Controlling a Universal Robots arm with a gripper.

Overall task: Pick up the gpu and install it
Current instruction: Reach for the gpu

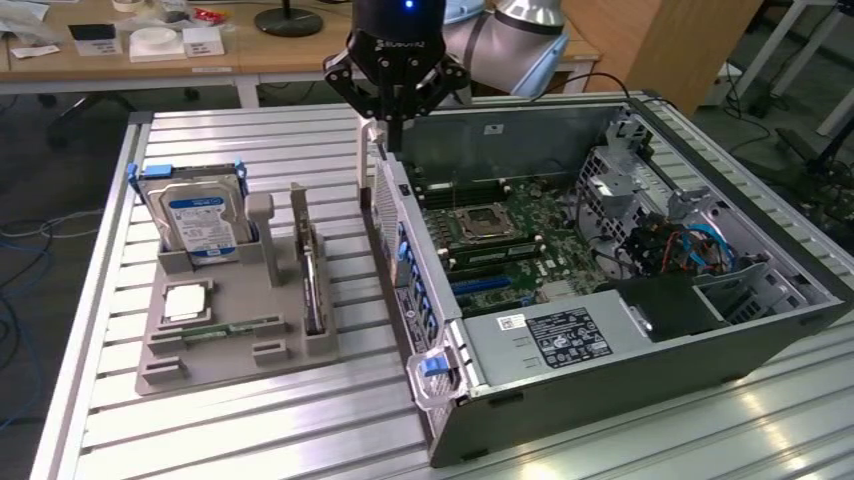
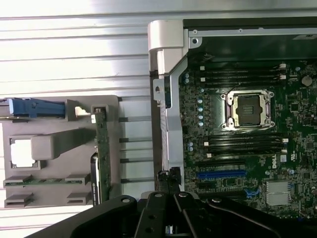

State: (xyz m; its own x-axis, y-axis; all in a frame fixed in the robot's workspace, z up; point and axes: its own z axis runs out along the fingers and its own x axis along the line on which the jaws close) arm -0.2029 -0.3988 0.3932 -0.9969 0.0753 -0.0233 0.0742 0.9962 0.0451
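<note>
The holder [image 1: 214,350] lies on the table [image 1: 267,430], at the exterior view's left of the case [image 1: 747,350]; drive [image 1: 200,220] stands in it, gpu [image 1: 311,290] apparently slotted case-side

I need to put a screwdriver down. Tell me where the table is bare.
Bare table slats lie between the grey holder and the camera-side edge, and beyond the hard drive toward the far edge. Crowded: the narrow strip between holder and computer case, close to the claw.
</note>
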